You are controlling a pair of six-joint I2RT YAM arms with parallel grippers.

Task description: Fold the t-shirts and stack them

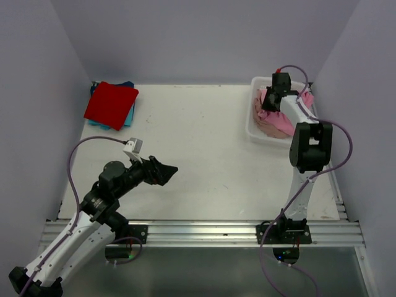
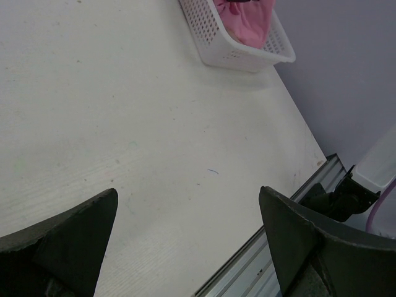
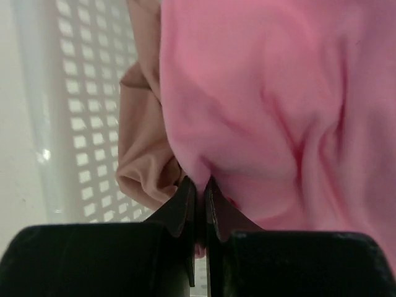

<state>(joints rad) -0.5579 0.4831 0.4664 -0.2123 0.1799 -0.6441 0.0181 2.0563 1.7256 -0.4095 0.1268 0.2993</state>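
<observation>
A white basket (image 1: 253, 127) at the back right holds a pink t-shirt (image 1: 277, 121) and a tan one (image 3: 141, 148). My right gripper (image 1: 270, 103) is down in the basket, shut on a fold of the pink t-shirt (image 3: 266, 105); its point in the wrist view is (image 3: 199, 185). A folded red t-shirt (image 1: 111, 104) lies on a folded blue one (image 1: 128, 114) at the back left. My left gripper (image 1: 166, 170) is open and empty above the table's front left; in its wrist view (image 2: 189, 204) the basket (image 2: 238, 52) shows far off.
The white table (image 1: 192, 142) is walled on three sides. A metal rail (image 1: 204, 232) runs along the front edge, with both arm bases on it. The right arm (image 1: 309, 148) stands along the table's right side.
</observation>
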